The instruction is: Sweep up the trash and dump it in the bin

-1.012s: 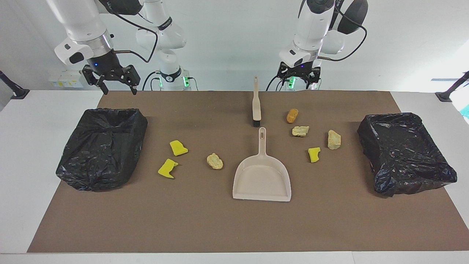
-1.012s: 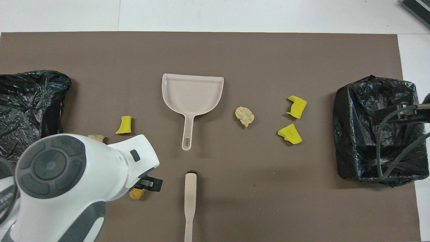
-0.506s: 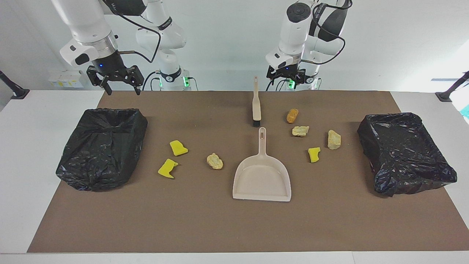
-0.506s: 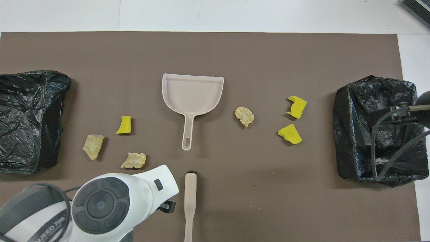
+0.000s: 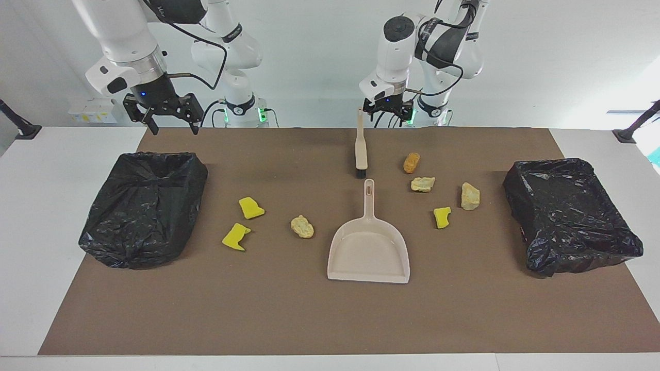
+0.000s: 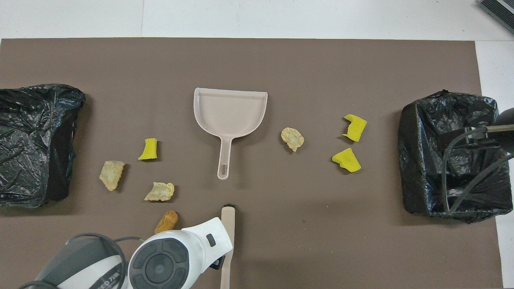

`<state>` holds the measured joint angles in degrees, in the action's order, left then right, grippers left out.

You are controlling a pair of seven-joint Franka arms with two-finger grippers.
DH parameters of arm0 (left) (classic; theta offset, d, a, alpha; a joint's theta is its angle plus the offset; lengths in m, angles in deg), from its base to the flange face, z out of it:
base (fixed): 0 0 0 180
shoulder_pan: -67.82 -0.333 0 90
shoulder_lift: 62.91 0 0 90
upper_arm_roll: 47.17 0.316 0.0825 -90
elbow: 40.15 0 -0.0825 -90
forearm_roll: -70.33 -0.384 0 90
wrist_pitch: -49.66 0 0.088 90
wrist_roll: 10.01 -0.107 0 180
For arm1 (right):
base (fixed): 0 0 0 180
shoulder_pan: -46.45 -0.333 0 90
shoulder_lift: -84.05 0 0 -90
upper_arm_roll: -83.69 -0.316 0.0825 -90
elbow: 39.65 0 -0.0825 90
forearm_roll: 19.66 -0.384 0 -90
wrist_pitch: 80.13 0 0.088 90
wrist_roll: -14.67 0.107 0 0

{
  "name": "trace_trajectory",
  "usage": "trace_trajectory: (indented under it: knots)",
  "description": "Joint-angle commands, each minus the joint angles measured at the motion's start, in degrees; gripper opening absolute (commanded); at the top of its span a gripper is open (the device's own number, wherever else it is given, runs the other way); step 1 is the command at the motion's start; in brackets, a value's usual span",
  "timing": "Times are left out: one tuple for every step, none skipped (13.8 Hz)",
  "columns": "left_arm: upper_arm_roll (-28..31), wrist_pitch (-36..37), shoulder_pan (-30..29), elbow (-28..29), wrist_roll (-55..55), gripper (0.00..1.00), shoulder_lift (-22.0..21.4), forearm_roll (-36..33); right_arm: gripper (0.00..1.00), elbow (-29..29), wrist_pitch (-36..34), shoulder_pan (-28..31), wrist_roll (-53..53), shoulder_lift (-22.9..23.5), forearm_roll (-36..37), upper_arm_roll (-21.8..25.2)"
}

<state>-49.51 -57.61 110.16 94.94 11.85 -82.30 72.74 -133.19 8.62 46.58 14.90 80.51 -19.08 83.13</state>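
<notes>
Trash (image 5: 301,226) lies apart from pincers.

The dustpan (image 5: 368,252) lies mid-counter (image 5: 330,319), the brush (image 5: 361,149) nearer the robots. Four scraps (image 5: 423,184) lie toward the left arm's end, three (image 5: 251,207) toward the right arm's. A bin (image 5: 570,214) sits at each end (image 5: 144,206).

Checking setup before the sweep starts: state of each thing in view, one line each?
brush: flat on the mat, not gripped
dustpan: flat on the mat, empty
trash: seven scraps loose on the mat, none in the pan
bins: two, black-lined, open-topped
left gripper: open, over the brush handle's end
right gripper: open, raised by one bin, holding nothing
</notes>
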Motion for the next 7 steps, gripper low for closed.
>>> trace_trajectory:
  knots:
    - [0.84, -5.65, 6.68, 5.87, 6.42, 1.00, -1.88, 0.31, 1.00, 0.11, -0.50, 0.22, -0.14, 0.12, -0.93, -0.32]
    - [0.84, -7.58, 7.92, 7.27, 8.01, 1.00, -1.62, 0.31, 1.00, 0.28, -0.68, 0.22, -0.14, 0.81, -0.93, -0.76]
    - [0.84, -9.60, 8.80, 8.94, 9.07, 1.00, -1.62, 0.31, 1.00, 0.37, -0.85, 0.31, -0.14, 1.17, -0.93, -1.55]
    - [0.84, -11.02, 8.99, 10.26, 9.25, 1.00, -1.62, 0.31, 1.00, 0.55, -0.86, 0.31, -0.14, 1.43, -1.01, -1.99]
    - [0.84, -11.55, 9.07, 10.97, 9.25, 1.00, -1.62, 0.83, 1.00, 0.55, -0.86, 0.22, -0.14, 1.96, -1.19, -2.08]
    - [0.84, -12.60, 9.77, 11.59, 9.34, 1.00, -1.27, 1.88, 1.00, 0.55, -0.42, 0.22, -0.06, 2.40, -2.84, -2.43]
    - [0.84, -14.27, 10.82, 12.38, 9.78, 1.00, -0.92, 2.59, 1.00, 0.46, -0.16, 0.13, -0.05, 2.66, -4.25, -2.43]
